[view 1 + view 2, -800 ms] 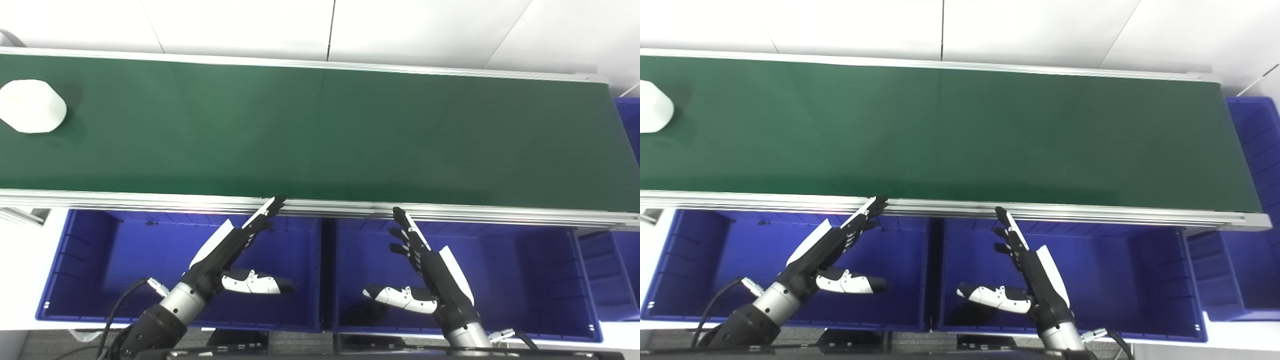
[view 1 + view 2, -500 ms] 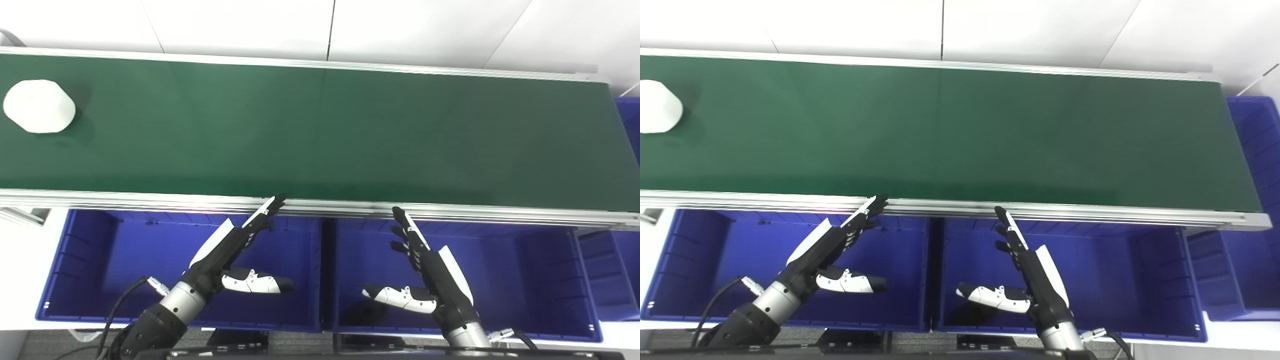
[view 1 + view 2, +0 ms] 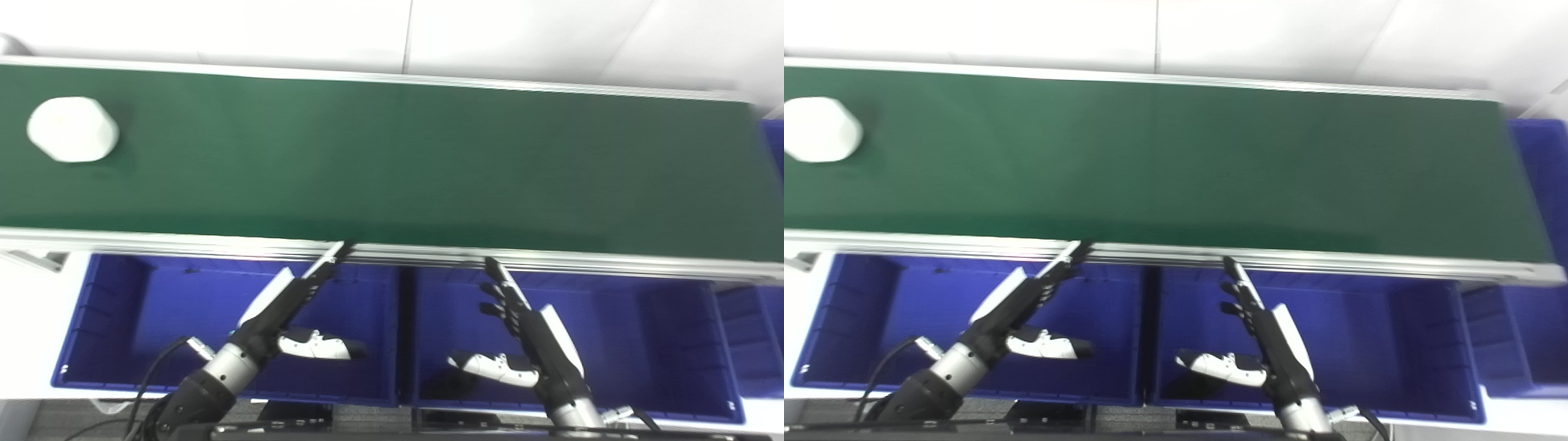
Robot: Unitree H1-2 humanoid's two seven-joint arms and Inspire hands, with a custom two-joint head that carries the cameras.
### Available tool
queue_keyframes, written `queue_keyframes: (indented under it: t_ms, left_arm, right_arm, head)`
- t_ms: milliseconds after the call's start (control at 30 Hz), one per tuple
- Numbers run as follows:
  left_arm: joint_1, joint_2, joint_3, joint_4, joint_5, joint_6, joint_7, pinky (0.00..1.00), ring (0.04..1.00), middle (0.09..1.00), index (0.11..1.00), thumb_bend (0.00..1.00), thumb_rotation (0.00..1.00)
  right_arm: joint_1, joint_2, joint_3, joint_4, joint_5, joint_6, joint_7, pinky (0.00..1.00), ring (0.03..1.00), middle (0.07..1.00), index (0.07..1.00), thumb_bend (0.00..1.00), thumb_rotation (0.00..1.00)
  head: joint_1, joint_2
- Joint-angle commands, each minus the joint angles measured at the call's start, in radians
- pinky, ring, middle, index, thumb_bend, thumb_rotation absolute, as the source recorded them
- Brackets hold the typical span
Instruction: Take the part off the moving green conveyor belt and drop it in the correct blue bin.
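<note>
A white, round faceted part lies on the green conveyor belt at its far left end; it also shows in the right eye view. My left hand is open and empty, fingers straight, above the left blue bin. My right hand is open and empty above the middle blue bin. Both hands hover just short of the belt's near rail, far to the right of the part.
The belt's aluminium near rail runs between the hands and the belt. A third blue bin stands beyond the belt's right end. A cable hangs from the left wrist. A white wall lies behind the belt.
The white part has travelled to the right along the belt. The camera has shifted slightly and the picture is blurred. Both hands stay open in the same places.
</note>
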Motion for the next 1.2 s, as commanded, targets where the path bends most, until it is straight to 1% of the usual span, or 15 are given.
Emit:
queue_keyframes:
  t_ms: [0,33,100,133,200,300,333,433,533,633,700,833,967,1067,1167]
  left_arm:
    - [0.01,-0.017,-0.019,-0.006,0.017,-0.057,0.02,0.98,1.0,1.0,1.0,0.82,0.45]
    - [0.011,-0.024,-0.028,0.008,0.036,-0.073,0.032,0.98,1.0,1.0,1.0,0.82,0.45]
    - [0.011,-0.035,-0.041,0.032,0.061,-0.098,0.049,0.99,1.0,1.0,1.0,0.82,0.46]
    - [0.011,-0.042,-0.045,0.043,0.063,-0.106,0.053,0.99,1.0,1.0,1.0,0.82,0.46]
    - [0.011,-0.05,-0.051,0.063,0.067,-0.121,0.06,0.98,1.0,1.0,1.0,0.82,0.43]
    - [0.005,-0.056,-0.058,0.094,0.083,-0.147,0.076,0.95,1.0,1.0,1.0,0.82,0.43]
    - [0.001,-0.055,-0.059,0.103,0.088,-0.153,0.079,0.94,1.0,1.0,1.0,0.83,0.43]
    - [-0.007,-0.052,-0.061,0.124,0.095,-0.172,0.085,0.92,1.0,1.0,1.0,0.84,0.43]
    - [-0.016,-0.052,-0.059,0.158,0.091,-0.21,0.095,0.91,1.0,1.0,1.0,0.84,0.4]
    - [-0.02,-0.048,-0.057,0.173,0.099,-0.218,0.098,0.89,0.999,1.0,1.0,0.85,0.41]
    - [-0.024,-0.045,-0.054,0.192,0.082,-0.239,0.099,0.9,1.0,1.0,1.0,0.85,0.4]
    - [-0.025,-0.04,-0.048,0.212,0.039,-0.28,0.092,0.91,1.0,1.0,1.0,0.84,0.36]
    - [-0.02,-0.034,-0.037,0.235,0.022,-0.37,0.106,0.89,0.989,1.0,0.994,0.81,0.34]
    - [-0.016,-0.032,-0.032,0.223,0.012,-0.401,0.106,0.88,0.971,0.997,0.98,0.81,0.35]
    - [-0.015,-0.025,-0.029,0.146,-0.05,-0.403,0.086,0.86,0.954,0.984,0.959,0.8,0.31]
  right_arm:
    - [0.017,-0.024,-0.016,0.013,0.023,-0.108,-0.005,0.87,0.958,0.994,1.0,0.87,0.41]
    - [0.018,-0.032,-0.022,0.028,0.024,-0.127,-0.006,0.88,0.96,0.994,1.0,0.87,0.42]
    - [0.018,-0.045,-0.029,0.053,0.023,-0.158,-0.008,0.89,0.962,0.996,1.0,0.88,0.44]
    - [0.017,-0.05,-0.033,0.069,0.026,-0.175,-0.009,0.89,0.962,0.997,1.0,0.87,0.44]
    - [0.014,-0.054,-0.038,0.096,0.031,-0.2,-0.009,0.9,0.967,1.0,1.0,0.88,0.44]
    - [0.009,-0.055,-0.041,0.129,0.044,-0.224,-0.004,0.92,0.978,1.0,1.0,0.88,0.43]
    - [0.007,-0.055,-0.041,0.136,0.047,-0.222,-0.001,0.92,0.981,1.0,1.0,0.88,0.43]
    - [0.003,-0.056,-0.039,0.141,0.029,-0.214,-0.002,0.88,0.969,1.0,1.0,0.88,0.42]
    - [-0.001,-0.047,-0.037,0.152,0.027,-0.214,-0.006,0.89,0.974,1.0,1.0,0.88,0.4]
    - [-0.008,-0.039,-0.033,0.173,0.029,-0.226,-0.008,0.92,0.984,1.0,1.0,0.88,0.37]
    - [-0.012,-0.031,-0.031,0.19,0.013,-0.235,-0.019,0.91,0.971,0.994,1.0,0.89,0.37]
    - [-0.019,-0.02,-0.03,0.218,0.008,-0.252,-0.021,0.9,0.968,0.99,1.0,0.89,0.37]
    - [-0.024,-0.002,-0.028,0.237,0.017,-0.261,-0.022,0.85,0.955,0.979,0.989,0.88,0.33]
    - [-0.035,0.002,-0.028,0.261,0.021,-0.273,-0.02,0.85,0.951,0.98,0.986,0.89,0.33]
    - [-0.044,0.005,-0.028,0.276,0.036,-0.284,-0.013,0.85,0.956,0.987,0.983,0.88,0.31]
  head:
    - [0.009,-0.005]
    - [0.054,-0.042]
    - [0.075,-0.062]
    - [0.094,-0.084]
    - [0.109,-0.115]
    - [0.117,-0.145]
    - [0.116,-0.165]
    - [0.112,-0.179]
    - [0.093,-0.21]
    - [0.079,-0.226]
    - [0.06,-0.253]
    - [0.048,-0.278]
    - [0.035,-0.321]
    - [0.033,-0.333]
    - [0.034,-0.337]
